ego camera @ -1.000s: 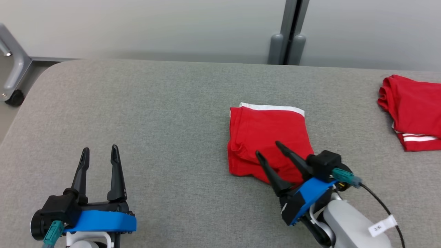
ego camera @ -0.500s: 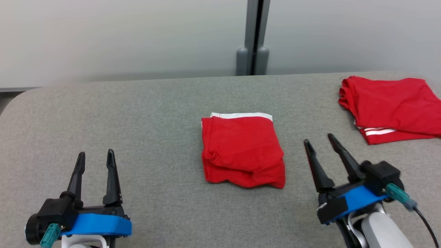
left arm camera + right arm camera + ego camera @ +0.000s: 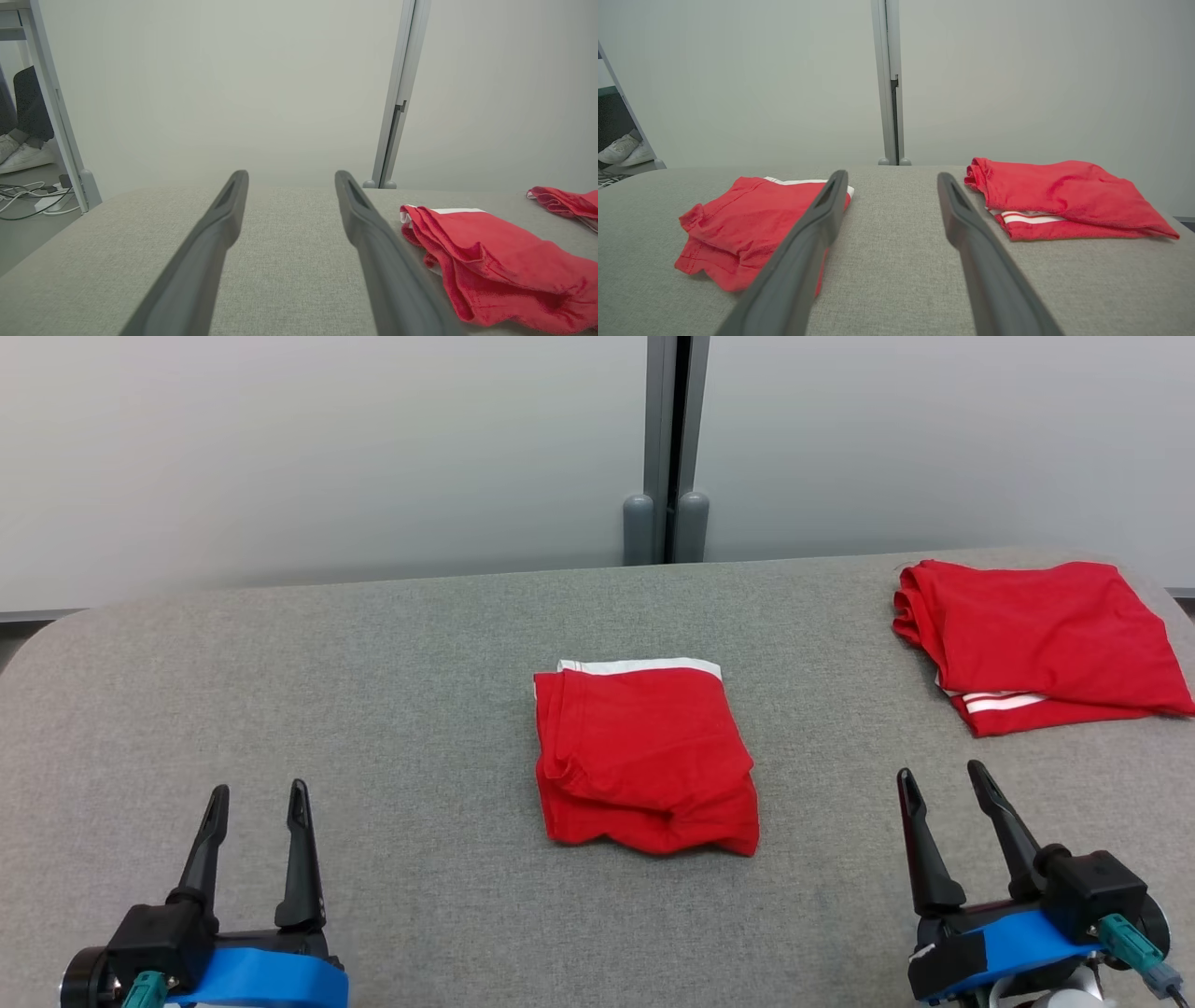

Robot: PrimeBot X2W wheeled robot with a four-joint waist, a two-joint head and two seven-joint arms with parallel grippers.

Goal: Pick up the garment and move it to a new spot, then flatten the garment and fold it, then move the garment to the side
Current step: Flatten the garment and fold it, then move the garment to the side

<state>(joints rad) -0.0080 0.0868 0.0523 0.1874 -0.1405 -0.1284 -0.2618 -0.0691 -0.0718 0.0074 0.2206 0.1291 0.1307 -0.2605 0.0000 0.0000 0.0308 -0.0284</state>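
A folded red garment (image 3: 644, 756) with a white band along its far edge lies in the middle of the grey table (image 3: 373, 691). It appears at the right in the left wrist view (image 3: 490, 261) and at the left in the right wrist view (image 3: 747, 224). My left gripper (image 3: 259, 791) stands open near the front left, well apart from the cloth, its jaws empty (image 3: 290, 174). My right gripper (image 3: 939, 771) stands open at the front right, clear of the garment, with bare table between its jaws (image 3: 892, 174).
A second folded red garment (image 3: 1036, 639) with white stripes lies at the table's far right corner (image 3: 1064, 200). A pale wall with a grey post (image 3: 665, 448) runs behind the table. White shoes (image 3: 23, 156) and cables lie on the floor beyond the left edge.
My right gripper has drawn back off the garment's near right corner and now sits to its right, open. The head view has shifted. The left gripper has kept its place.
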